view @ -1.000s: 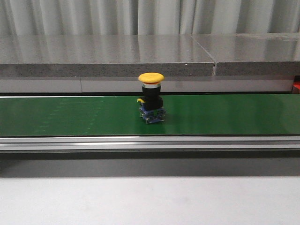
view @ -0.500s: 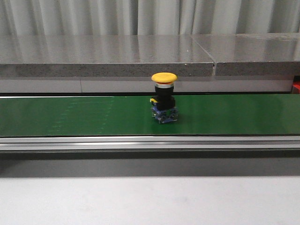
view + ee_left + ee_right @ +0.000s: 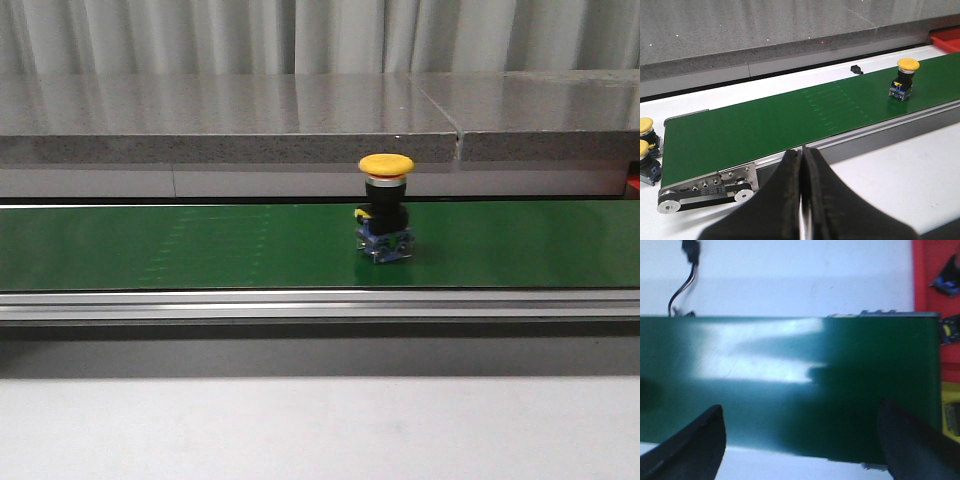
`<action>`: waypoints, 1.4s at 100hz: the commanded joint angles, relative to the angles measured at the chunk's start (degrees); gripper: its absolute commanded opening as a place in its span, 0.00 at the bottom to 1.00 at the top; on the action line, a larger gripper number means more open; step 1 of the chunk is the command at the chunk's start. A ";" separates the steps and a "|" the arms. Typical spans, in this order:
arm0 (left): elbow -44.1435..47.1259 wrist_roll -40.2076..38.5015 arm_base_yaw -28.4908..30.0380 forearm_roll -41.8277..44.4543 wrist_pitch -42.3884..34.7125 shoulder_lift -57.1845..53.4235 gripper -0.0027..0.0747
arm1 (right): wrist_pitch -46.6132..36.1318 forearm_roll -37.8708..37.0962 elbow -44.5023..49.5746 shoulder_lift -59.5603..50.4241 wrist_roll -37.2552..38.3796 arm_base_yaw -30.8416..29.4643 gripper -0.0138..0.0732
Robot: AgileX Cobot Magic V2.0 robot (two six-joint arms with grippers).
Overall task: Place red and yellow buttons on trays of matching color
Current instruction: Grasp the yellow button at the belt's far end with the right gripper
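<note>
A yellow button [image 3: 386,208] stands upright on the green conveyor belt [image 3: 180,245]; the right gripper [image 3: 800,440], fingers apart above the belt's end, should close around its black body; left gripper [image 3: 801,170] pinched together.

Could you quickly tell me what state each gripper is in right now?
Left gripper: closed, holding nothing.
Right gripper: open wide above the green belt, holding nothing.
</note>
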 commanded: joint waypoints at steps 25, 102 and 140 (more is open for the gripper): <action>-1.26 -0.61 -0.60 -0.58 -4.36 1.05 0.01 | 5.93 0.67 -1.38 -1.56 -6.75 10.29 0.87; -1.26 -0.61 -0.60 -0.58 -4.36 1.05 0.01 | -4.25 3.35 -1.79 9.99 -12.75 21.81 0.86; -1.26 -0.61 -0.60 -0.58 -4.36 1.05 0.01 | -7.20 3.65 -1.79 10.51 -12.75 21.81 0.38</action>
